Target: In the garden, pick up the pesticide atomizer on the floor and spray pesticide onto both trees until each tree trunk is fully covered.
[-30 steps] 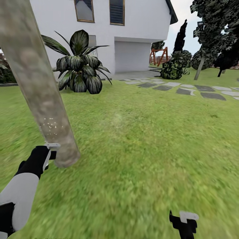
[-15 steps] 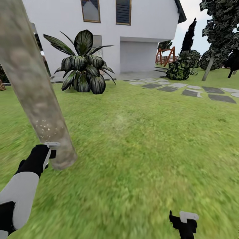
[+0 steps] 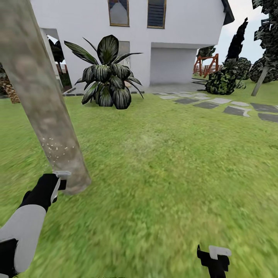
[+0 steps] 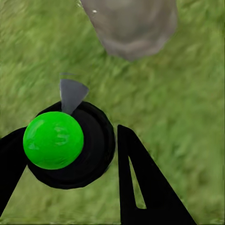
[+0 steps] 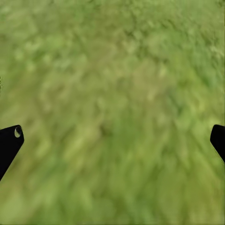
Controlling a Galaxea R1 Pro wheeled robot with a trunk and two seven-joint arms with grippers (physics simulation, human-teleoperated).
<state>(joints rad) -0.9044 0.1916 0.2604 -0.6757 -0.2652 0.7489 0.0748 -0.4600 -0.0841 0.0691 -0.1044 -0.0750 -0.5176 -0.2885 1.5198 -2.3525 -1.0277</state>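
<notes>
My left gripper (image 4: 70, 159) is clamped on one pesticide atomizer (image 4: 70, 145), black with a green ball top, its grey nozzle aimed at the base of one tree trunk (image 3: 42, 104) just beyond, near left, flecked with white specks. My right gripper (image 5: 112, 140) hangs spread wide over grass (image 3: 173, 173). One white house (image 3: 181, 38) stands far off.

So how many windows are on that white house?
2: both high on the house wall, left window beside right window. Others may lie beyond the frame.
</notes>
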